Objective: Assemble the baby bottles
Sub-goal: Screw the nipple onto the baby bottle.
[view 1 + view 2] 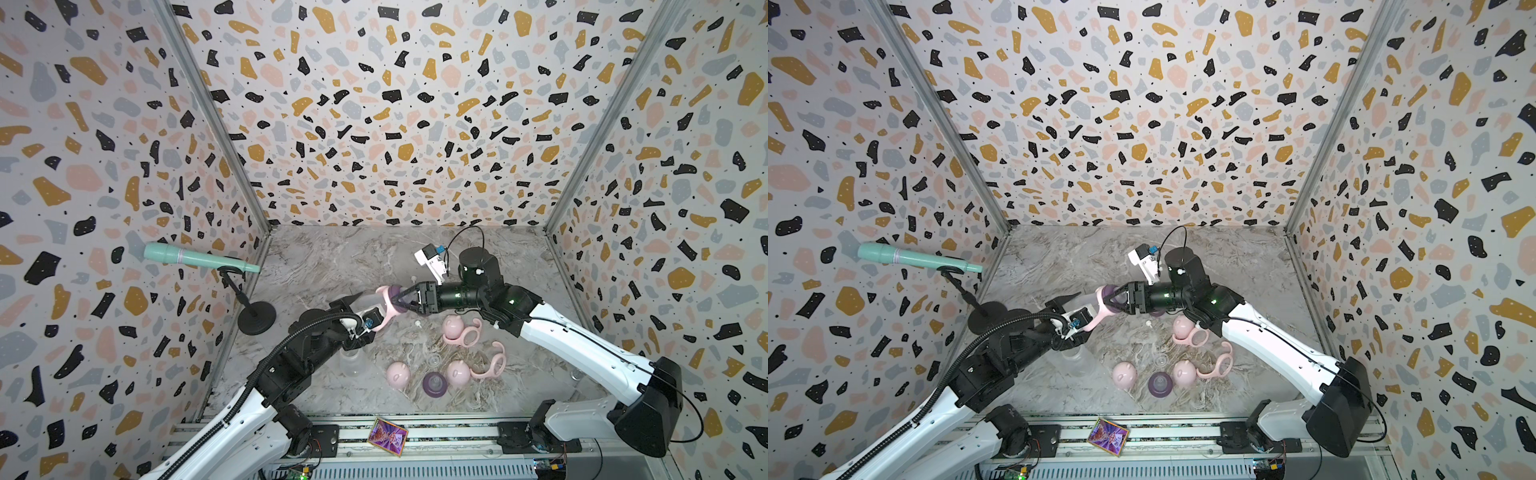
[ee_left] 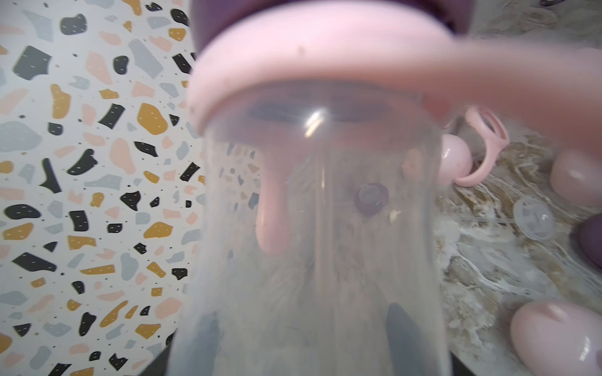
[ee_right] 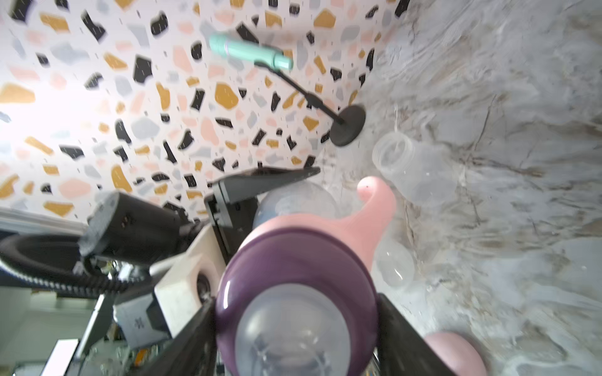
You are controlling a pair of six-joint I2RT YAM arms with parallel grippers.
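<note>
purple teat ring [image 3: 293, 260] clamped between right fingers [image 3: 404, 332]; clear bottle [image 2: 309, 260] body gripped between left fingers [image 3: 270, 179].

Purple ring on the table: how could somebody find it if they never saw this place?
Start at the marble table and go to its edge nearest the robot's bases. Two pink dome caps sit there, and the purple ring stands between them. Unlike those pale pink neighbours, it is dark purple with a clear middle.

Collar [image 3: 293, 224] is pink, teat ring [image 3: 293, 260] purple, walls [image 1: 374, 104] terrazzo-speckled.
</note>
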